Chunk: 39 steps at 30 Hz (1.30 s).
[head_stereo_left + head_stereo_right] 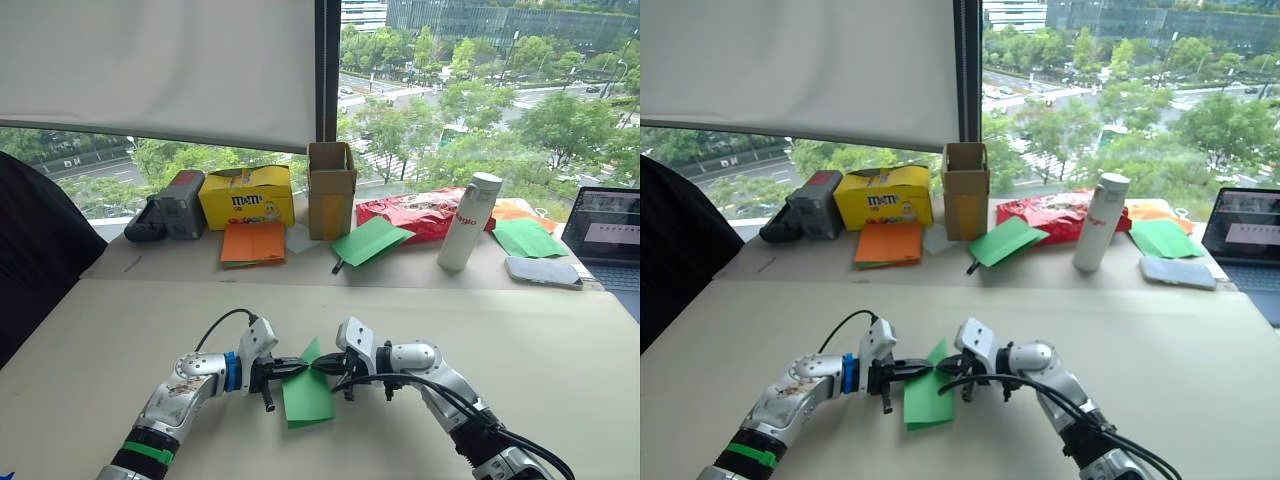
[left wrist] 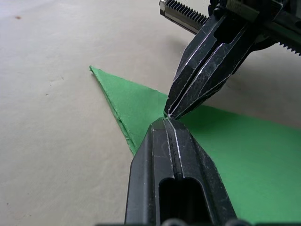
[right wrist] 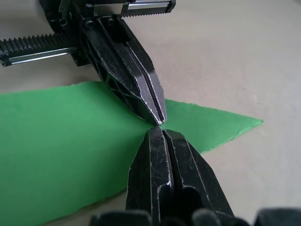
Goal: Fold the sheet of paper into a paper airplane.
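Green paper airplane (image 1: 305, 392), a narrow layered wedge of thin bright paper, lies flat on the beige table (image 1: 520, 340) between both arms. The left gripper (image 2: 165, 118) and right gripper (image 3: 159, 126) meet tip to tip over it near its pointed end, each with fingers closed together and gripping nothing. To sharpen the crease, I judge they should press down evenly and slide along the fold without dragging the paper.
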Motion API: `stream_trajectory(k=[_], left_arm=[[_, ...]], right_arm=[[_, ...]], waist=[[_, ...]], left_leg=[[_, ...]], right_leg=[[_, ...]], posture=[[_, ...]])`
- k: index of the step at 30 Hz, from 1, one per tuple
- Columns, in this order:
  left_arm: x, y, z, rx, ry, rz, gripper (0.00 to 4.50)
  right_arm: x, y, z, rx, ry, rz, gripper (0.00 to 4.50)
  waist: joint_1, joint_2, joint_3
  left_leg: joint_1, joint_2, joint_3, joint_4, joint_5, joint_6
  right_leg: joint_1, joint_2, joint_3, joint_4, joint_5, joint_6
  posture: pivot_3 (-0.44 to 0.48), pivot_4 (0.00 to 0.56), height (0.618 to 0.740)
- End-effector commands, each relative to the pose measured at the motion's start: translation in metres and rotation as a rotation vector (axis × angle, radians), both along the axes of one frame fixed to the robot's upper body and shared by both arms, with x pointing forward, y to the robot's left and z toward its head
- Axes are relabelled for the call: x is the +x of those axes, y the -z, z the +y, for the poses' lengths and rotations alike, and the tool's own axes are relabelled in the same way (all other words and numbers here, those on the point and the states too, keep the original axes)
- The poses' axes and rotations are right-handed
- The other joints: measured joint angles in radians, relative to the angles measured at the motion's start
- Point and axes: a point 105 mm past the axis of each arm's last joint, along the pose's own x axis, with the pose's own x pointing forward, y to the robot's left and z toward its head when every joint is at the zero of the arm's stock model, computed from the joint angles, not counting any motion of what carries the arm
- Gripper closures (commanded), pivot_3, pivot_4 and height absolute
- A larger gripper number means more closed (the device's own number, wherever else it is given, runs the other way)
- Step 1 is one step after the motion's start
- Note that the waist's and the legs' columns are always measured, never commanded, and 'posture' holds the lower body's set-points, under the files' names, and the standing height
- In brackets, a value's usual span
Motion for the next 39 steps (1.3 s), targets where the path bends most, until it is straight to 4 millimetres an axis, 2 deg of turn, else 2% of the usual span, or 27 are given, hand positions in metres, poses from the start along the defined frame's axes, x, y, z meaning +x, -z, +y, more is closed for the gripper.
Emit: stream_trajectory(k=[1,13,19,25,28,31,33,35,37,39], left_arm=[[-0.002,0.014,0.009,0.061,-0.024,0.044,4.49],[-0.003,0.016,0.001,0.050,0.002,0.053,4.49],[-0.004,0.017,-0.001,0.050,0.012,0.056,4.49],[-0.004,0.017,-0.001,0.051,0.017,0.055,4.49],[-0.004,0.017,-0.001,0.051,0.020,0.055,4.49],[-0.004,0.017,-0.002,0.051,0.024,0.055,4.49],[-0.003,0.016,-0.002,0.050,0.022,0.052,4.49],[-0.002,0.015,-0.001,0.048,0.018,0.049,4.49],[-0.001,0.015,-0.002,0.044,0.014,0.047,4.49],[-0.001,0.014,-0.002,0.040,0.010,0.047,4.49]], right_arm=[[-0.011,0.007,-0.004,0.003,-0.030,0.047,4.50],[-0.044,0.019,-0.017,0.014,-0.077,0.134,4.50],[-0.067,0.023,-0.025,0.013,-0.110,0.200,4.50],[-0.083,0.024,-0.031,0.032,-0.081,0.229,4.50],[-0.080,0.014,-0.034,0.059,-0.052,0.198,4.50],[-0.071,-0.005,-0.036,0.103,-0.018,0.151,4.50],[-0.059,-0.029,-0.039,0.147,0.014,0.093,4.50],[-0.053,-0.044,-0.038,0.152,0.022,0.049,4.50],[-0.051,-0.045,-0.032,0.122,0.011,0.033,4.50],[-0.049,-0.035,-0.025,0.055,-0.004,0.022,4.50]], waist=[[0.000,0.000,0.000],[0.004,-0.003,-0.001],[0.005,-0.004,-0.002],[0.006,-0.005,-0.003],[0.007,-0.006,-0.003],[0.007,-0.005,-0.003],[0.007,-0.005,-0.002],[0.006,-0.005,-0.002],[0.005,-0.005,-0.002],[0.006,-0.005,-0.002]], left_leg=[[0.000,0.000,0.000,0.000,0.000,0.000],[0.000,0.000,0.000,0.000,0.000,0.000],[0.000,0.000,0.000,0.000,0.000,0.001],[0.000,-0.001,0.000,0.000,-0.001,0.001],[0.000,-0.001,0.000,0.000,-0.001,0.001],[-0.001,-0.001,0.000,0.000,-0.001,0.001],[-0.001,-0.001,0.000,0.000,-0.001,0.001],[-0.001,-0.001,0.000,0.000,-0.001,0.001],[-0.001,-0.001,0.000,0.000,-0.001,0.001],[-0.001,-0.001,0.000,0.000,-0.001,0.001]], right_leg=[[0.000,0.000,0.000,0.000,0.000,0.000],[0.001,-0.001,0.000,-0.001,0.000,0.000],[0.001,-0.001,0.000,-0.002,-0.001,0.002],[0.002,-0.001,0.000,-0.003,-0.002,0.003],[0.002,-0.001,0.000,-0.003,-0.002,0.004],[0.001,-0.002,0.000,-0.003,-0.003,0.005],[0.001,-0.002,0.000,-0.003,-0.003,0.005],[0.001,-0.002,0.000,-0.003,-0.003,0.004],[0.001,-0.002,0.000,-0.002,-0.003,0.005],[0.001,-0.001,0.000,-0.003,-0.003,0.006]], posture=[[0.000,0.150,0.656],[0.000,0.150,0.656],[0.000,0.150,0.656],[0.000,0.150,0.656],[0.000,0.150,0.656],[0.000,0.150,0.656],[0.000,0.150,0.656],[0.000,0.150,0.656],[0.000,0.150,0.656],[0.000,0.150,0.656]])
